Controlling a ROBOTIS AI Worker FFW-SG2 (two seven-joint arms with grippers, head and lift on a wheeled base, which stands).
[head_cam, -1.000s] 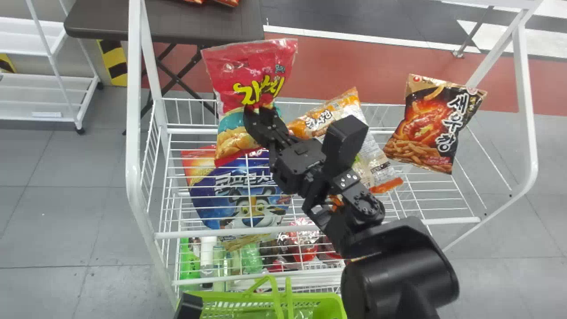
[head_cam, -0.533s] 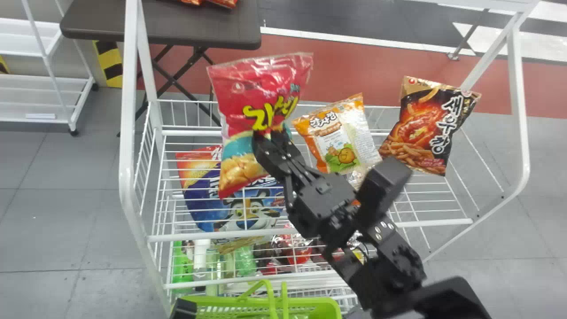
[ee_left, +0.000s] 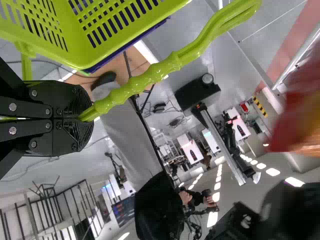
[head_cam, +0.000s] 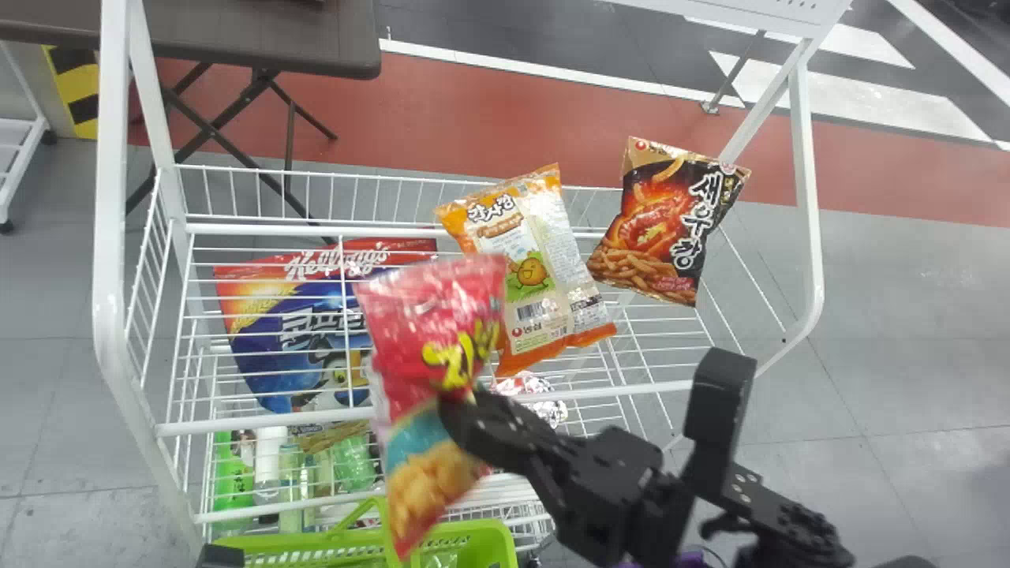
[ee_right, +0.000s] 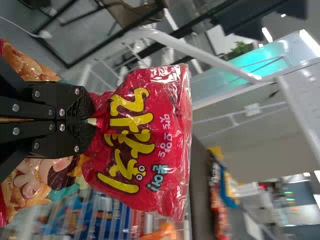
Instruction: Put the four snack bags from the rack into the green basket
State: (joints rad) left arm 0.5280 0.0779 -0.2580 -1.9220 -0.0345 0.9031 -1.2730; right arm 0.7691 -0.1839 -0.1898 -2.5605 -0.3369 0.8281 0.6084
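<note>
"Pinching the red-and-teal snack bag (ee_right: pixel 137 142), is the right gripper (ee_right: pixel 93 120)?"

"Yes, at its waist, apparently just above the green basket (head_cam: pixel 316 541); the left gripper (ee_left: pixel 91 111) clamps the handle (ee_left: pixel 135 86)."

"Handling?"

"Light, slippery, crushable, I'd judge; mid-bag suits."

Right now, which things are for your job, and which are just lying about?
For the job:
- shiny red snack bag, in the right gripper
- orange-and-white bag, black-and-red bag, blue-and-red bag
- white wire rack
- green plastic basket, its handle in the left gripper

Just lying about:
- brown folding table
- bright green bottle
</note>
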